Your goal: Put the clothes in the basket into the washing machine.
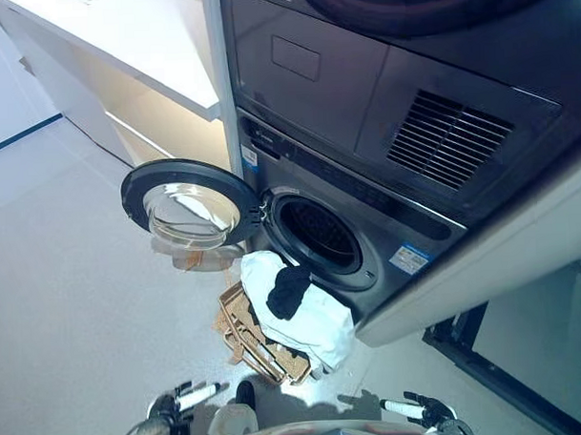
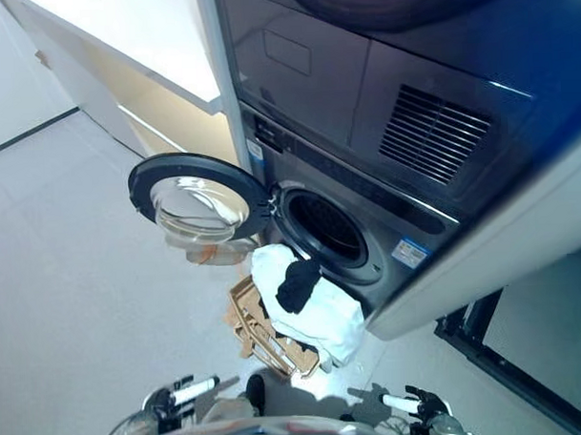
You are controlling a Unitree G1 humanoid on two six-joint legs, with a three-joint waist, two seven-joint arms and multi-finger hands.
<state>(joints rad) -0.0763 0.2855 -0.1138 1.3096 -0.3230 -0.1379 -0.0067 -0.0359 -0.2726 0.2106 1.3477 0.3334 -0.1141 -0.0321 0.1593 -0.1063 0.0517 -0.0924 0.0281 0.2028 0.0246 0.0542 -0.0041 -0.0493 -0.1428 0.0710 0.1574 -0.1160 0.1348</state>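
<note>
- While both hands hang low at the near edge of the view, we find the washing machine's round glass-windowed door (image 1: pixel 188 207) swung fully open to the left and the dark drum opening (image 1: pixel 317 234) unobstructed.
- We note the woven tan wicker basket (image 1: pixel 259 340) standing on the floor just below the drum, heaped with a white cloth (image 1: pixel 313 317) and a small black garment (image 1: pixel 289 290) lying on top of it; the heap reaches the door's lower rim.
- The left hand (image 1: pixel 185 402) and right hand (image 1: pixel 419 408) are well apart from the laundry; each shows an outstretched white-tipped finger and holds nothing, so we record both as unclenched.
- We judge the sound approach is to reach down, take the black garment first as the topmost, then lift it clear over the rim into the drum.
- The open door crowds the left approach; a pale counter (image 1: pixel 122 42) stands beyond it, and the louvred vent panel (image 1: pixel 447 136) sits above.
</note>
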